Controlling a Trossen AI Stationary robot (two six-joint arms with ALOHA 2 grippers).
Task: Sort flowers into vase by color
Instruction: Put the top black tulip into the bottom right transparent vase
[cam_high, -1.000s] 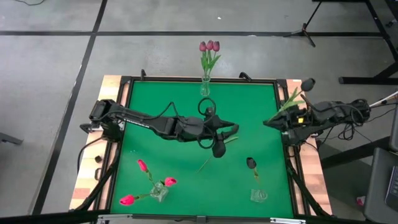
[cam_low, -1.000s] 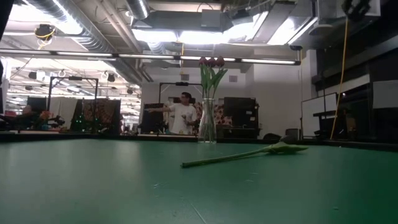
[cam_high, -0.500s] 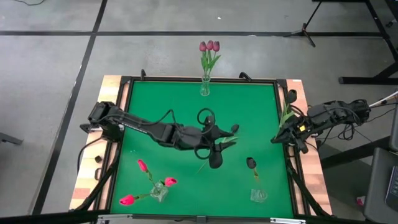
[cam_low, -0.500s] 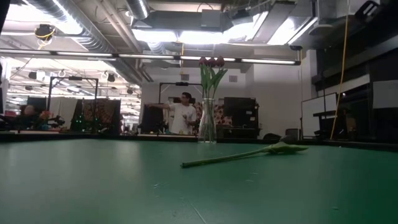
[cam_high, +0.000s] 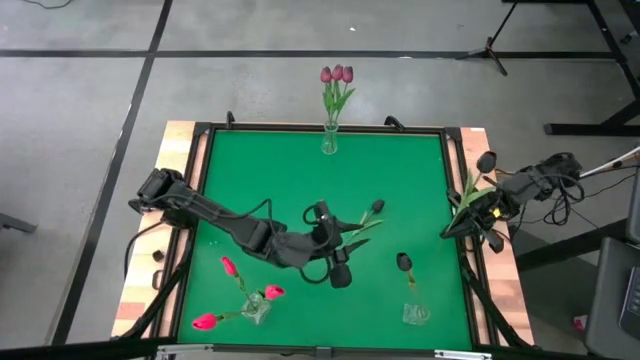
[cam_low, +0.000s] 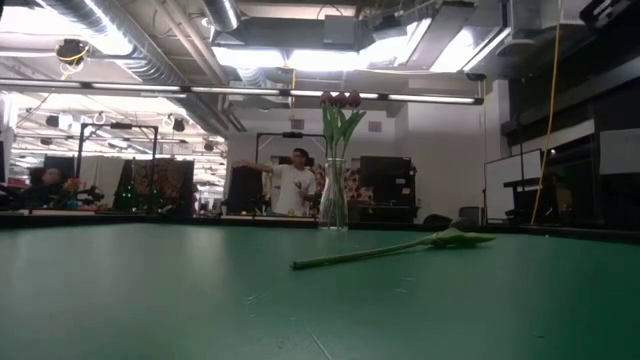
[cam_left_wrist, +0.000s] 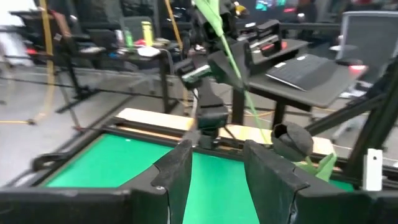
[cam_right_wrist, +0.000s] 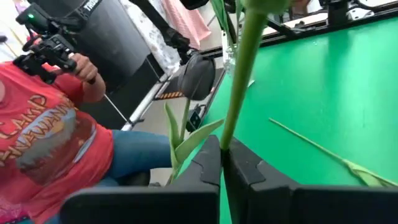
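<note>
A dark-headed tulip (cam_high: 377, 207) lies flat on the green table's middle, stem (cam_low: 370, 252) and leaf on the mat. My left gripper (cam_high: 348, 240) hovers open just near-left of that head, fingers (cam_left_wrist: 186, 168) apart and nothing between them (cam_left_wrist: 217, 168). My right gripper (cam_high: 458, 216) is at the table's right edge, shut on another dark-headed tulip (cam_high: 487, 160). The low view shows only a bit of my right arm. My right gripper pinches the tulip's green stem (cam_right_wrist: 229, 134) between its two fingers, which lie across it (cam_right_wrist: 222, 146). The flower is lifted clear. Stem and leaves (cam_high: 468, 190) run up from the fingers to the head, which is beyond the table's right edge.
Far-edge vase (cam_high: 329, 142) holds three mauve tulips (cam_high: 337, 74). Near-left vase (cam_high: 256, 308) holds three pink-red tulips. Near-right vase (cam_high: 416, 313) holds one dark tulip (cam_high: 403, 262). A person in a red shirt (cam_right_wrist: 43, 143) stands beside the table. People show far behind (cam_low: 293, 180).
My left gripper has drawn back from the table's middle toward the near-left, uncovering the lying tulip's dark head. My right gripper has pulled its tulip back toward the right edge and a little nearer. The lying tulip has stayed where it was.
</note>
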